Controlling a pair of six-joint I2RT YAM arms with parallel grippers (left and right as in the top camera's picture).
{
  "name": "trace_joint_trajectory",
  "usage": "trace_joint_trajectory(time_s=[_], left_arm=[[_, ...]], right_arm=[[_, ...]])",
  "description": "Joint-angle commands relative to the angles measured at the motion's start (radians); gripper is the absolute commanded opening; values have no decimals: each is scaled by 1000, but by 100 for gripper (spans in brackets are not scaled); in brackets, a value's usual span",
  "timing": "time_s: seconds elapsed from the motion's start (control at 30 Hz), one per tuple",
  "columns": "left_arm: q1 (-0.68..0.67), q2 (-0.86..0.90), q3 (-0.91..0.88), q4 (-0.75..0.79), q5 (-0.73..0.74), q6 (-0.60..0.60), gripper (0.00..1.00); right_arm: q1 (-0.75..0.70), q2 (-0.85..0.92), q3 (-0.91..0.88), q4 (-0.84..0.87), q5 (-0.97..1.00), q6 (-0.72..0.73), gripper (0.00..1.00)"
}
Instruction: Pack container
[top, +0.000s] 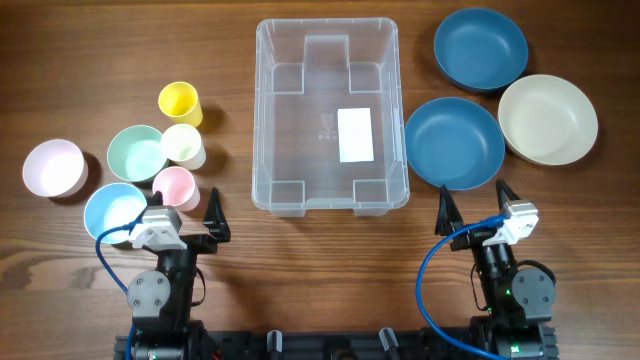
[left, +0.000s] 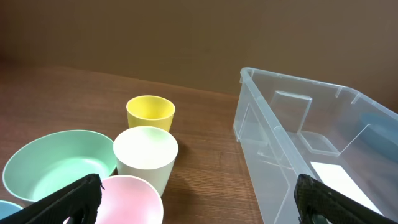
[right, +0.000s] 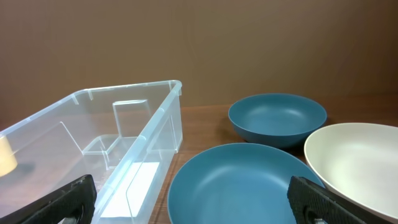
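Wood table, brown wall behind. Left gripper and right gripper: jaws spread wide, both empty, at the near edge. Container sits centre, between the 2 arms, nothing inside. Likely risk: pink cup just beside left claw, 3 cups crowded; a careless reach could topple them.

Container stands between cups at left and bowls at right.

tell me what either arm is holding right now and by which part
Nothing is held: the left gripper and the right gripper both stand open and empty, short of the container.
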Motion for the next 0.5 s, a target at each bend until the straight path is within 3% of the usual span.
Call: trace_joint_trajectory(time_s=[0.0,0.3,0.4,0.47], left_arm=[[7,-6,-8,0,14,19,100],[7,-6,-8,3,11,17,100],[7,-6,13,2,12,-90,100],[7,7,56,-1,13,-90,100]], right_arm=[[0,6,-1,3,-15,21,100],[0,6,-1,31,-28,26,100],[0,7,37,-19,-25,27,100],[0,27,95,-87,4,53,100]])
